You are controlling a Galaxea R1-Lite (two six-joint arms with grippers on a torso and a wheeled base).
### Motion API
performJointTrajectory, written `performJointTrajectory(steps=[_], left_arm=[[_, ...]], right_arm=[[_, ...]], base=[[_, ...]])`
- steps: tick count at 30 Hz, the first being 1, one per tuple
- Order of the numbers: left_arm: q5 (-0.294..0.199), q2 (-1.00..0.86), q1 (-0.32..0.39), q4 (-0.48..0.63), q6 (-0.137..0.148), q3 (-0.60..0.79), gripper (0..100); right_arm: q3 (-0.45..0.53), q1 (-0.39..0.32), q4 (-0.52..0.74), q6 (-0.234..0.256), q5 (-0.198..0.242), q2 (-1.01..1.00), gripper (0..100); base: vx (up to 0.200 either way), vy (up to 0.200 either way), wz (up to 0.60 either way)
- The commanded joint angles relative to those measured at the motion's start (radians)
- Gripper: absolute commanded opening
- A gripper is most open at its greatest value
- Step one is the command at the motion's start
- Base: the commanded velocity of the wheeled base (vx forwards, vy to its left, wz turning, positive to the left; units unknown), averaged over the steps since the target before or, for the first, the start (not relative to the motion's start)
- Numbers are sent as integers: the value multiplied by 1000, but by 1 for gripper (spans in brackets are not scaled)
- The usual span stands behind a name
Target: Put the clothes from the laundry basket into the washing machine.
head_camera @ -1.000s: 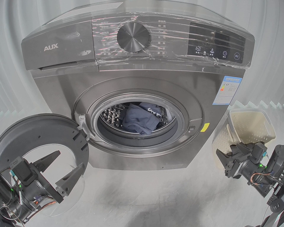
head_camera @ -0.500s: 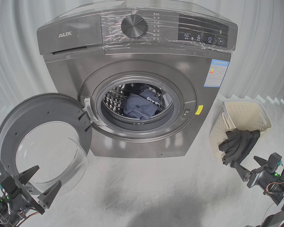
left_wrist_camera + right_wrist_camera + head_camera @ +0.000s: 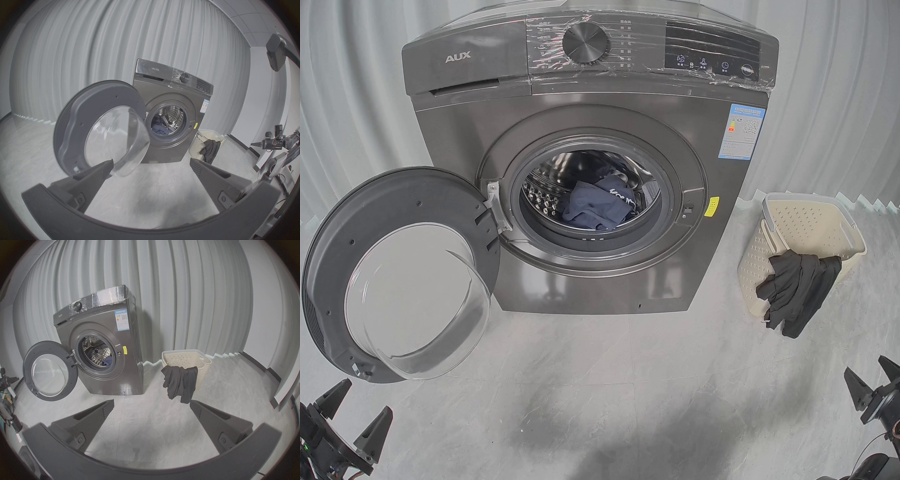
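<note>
- A grey front-loading washing machine [image 3: 587, 169] stands on a pale grey, marbled tile floor [image 3: 625, 387] crossed by faint seams. Clear film wraps its control panel.
- Its round door [image 3: 400, 269] hangs wide open on the robot's left, exposing the drum. A navy garment [image 3: 599, 206] lies heaped inside.
- The cream laundry basket [image 3: 806, 215] sits on the floor just beside the machine's right side. A dark garment [image 3: 797, 290] is draped over its front rim and hangs down the outside wall.
- The left gripper [image 3: 365, 397] is well above the floor, in front of the open door, its fingers spread wide with nothing between them.
- The right gripper [image 3: 865, 365] is well above the floor on the robot's right, well apart from the basket, likewise spread and empty.
- Pale pleated curtains [image 3: 193, 287] line the room behind machine and basket. A dark skirting board [image 3: 256, 363] runs along the plain wall at right.
</note>
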Motion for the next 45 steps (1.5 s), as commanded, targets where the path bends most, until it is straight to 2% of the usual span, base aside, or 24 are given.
performJointTrajectory(steps=[1, 2, 3, 4, 5, 7, 10, 12, 13, 14, 15, 16, 17, 20, 25, 30, 37, 45], left_arm=[[-74, -232, 160, 163, -3, 17, 100], [-80, -239, 168, 171, -1, 17, 100], [-121, -294, 208, 218, 7, 17, 100], [-121, -294, 208, 218, 7, 17, 100], [-141, -304, 220, 254, 23, 17, 100], [-138, -302, 228, 258, 28, 17, 100], [-133, -302, 232, 266, 36, 17, 100], [-124, -311, 289, 268, 53, 17, 100], [-127, -324, 343, 269, 69, 17, 100], [-132, -336, 363, 271, 88, 17, 100], [-132, -336, 363, 271, 88, 17, 100], [-130, -339, 363, 275, 135, 17, 100], [-129, -351, 356, 284, 152, 17, 100], [-132, -391, 333, 353, 135, 8, 100], [-130, -391, 335, 332, 143, 14, 100], [-124, -391, 335, 327, 138, 16, 100], [-120, -391, 333, 327, 128, 16, 100], [-109, -391, 333, 329, 131, 16, 100]], right_arm=[[14, -132, 207, -28, 92, -375, 100], [16, -138, 218, -30, 98, -384, 100], [16, -164, 284, -51, 138, -447, 100], [16, -164, 284, -51, 138, -447, 100], [13, -183, 353, -83, 199, -521, 100], [10, -189, 362, -70, 256, -533, 100], [16, -190, 345, -51, 271, -525, 100], [16, -209, 364, -71, 259, -525, 100], [11, -285, 402, -109, 265, -556, 100], [11, -325, 419, -122, 279, -585, 100], [11, -325, 419, -122, 279, -585, 100], [11, -299, 419, -131, 305, -613, 100], [14, -284, 414, -131, 317, -614, 100], [16, -287, 404, -109, 324, -614, 100], [16, -287, 404, -119, 319, -613, 100], [16, -291, 408, -111, 288, -611, 100], [16, -287, 404, -113, 290, -614, 100], [16, -287, 404, -122, 294, -614, 100]], base=[[0, 0, 0], [0, 0, 0], [0, 0, 0], [0, 0, 0], [0, 0, 0], [0, 0, 0], [0, 0, 0], [0, 0, 0], [0, 0, 0], [0, 0, 0], [0, 0, 0], [0, 0, 0], [0, 0, 0], [0, 0, 0], [0, 0, 0], [0, -200, 0], [0, -200, 0], [0, -200, 0]])
